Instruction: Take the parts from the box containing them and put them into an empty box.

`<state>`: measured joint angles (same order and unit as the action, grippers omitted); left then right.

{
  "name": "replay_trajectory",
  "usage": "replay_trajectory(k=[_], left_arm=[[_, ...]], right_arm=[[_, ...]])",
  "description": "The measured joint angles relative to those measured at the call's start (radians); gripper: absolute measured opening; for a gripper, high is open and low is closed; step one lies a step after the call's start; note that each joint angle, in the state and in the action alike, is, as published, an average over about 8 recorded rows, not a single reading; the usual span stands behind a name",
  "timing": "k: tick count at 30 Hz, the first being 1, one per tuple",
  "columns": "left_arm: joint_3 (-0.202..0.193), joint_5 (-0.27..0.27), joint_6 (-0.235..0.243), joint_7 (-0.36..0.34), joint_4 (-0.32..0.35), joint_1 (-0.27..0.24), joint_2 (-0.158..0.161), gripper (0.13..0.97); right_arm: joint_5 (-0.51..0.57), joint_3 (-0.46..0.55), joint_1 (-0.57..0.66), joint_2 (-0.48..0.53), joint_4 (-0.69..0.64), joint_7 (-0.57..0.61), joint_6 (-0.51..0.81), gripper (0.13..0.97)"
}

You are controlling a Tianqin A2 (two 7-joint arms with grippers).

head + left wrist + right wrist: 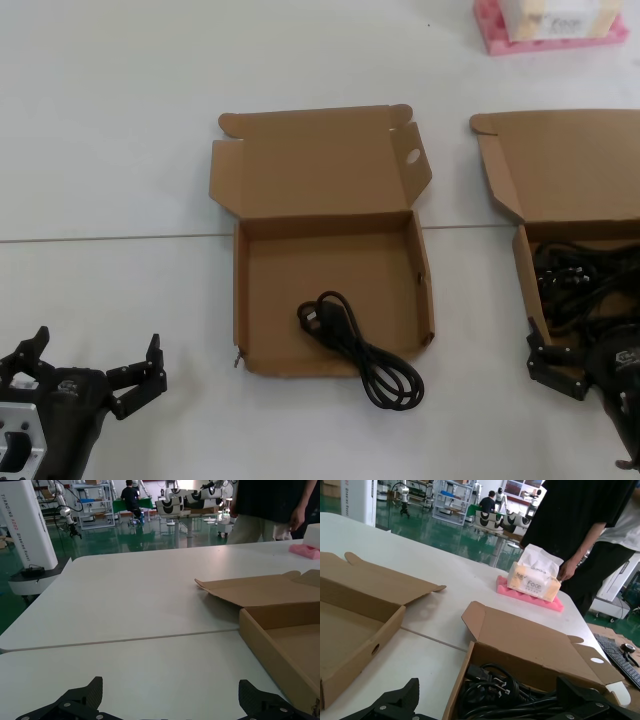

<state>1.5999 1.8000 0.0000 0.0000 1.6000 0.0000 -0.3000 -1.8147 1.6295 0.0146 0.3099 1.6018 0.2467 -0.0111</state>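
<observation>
The box with a round hole in its lid flap (412,157) lies open at the table's middle. One coiled black power cord (355,345) lies in it, its loops hanging over the front wall. The other box (560,170), at the right, holds several tangled cords (575,285); they also show in the right wrist view (510,690). My right gripper (585,352) is open and empty just above that box's near left corner (530,650). My left gripper (95,355) is open and empty, low at the front left, apart from both boxes.
A tissue box (535,580) on pink foam (555,40) stands at the far right of the table. A person stands beyond it. A seam crosses the white table (125,605). The hole-flap box's side wall (280,635) is right of my left gripper.
</observation>
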Motion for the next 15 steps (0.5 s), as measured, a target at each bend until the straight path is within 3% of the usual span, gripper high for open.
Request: replay_trajectory(k=[15], left_arm=[[0.0,0.0,0.0,0.0,0.0,0.0,0.0,0.966]], right_arm=[[0.0,0.0,0.0,0.0,0.0,0.0,0.0,0.966]])
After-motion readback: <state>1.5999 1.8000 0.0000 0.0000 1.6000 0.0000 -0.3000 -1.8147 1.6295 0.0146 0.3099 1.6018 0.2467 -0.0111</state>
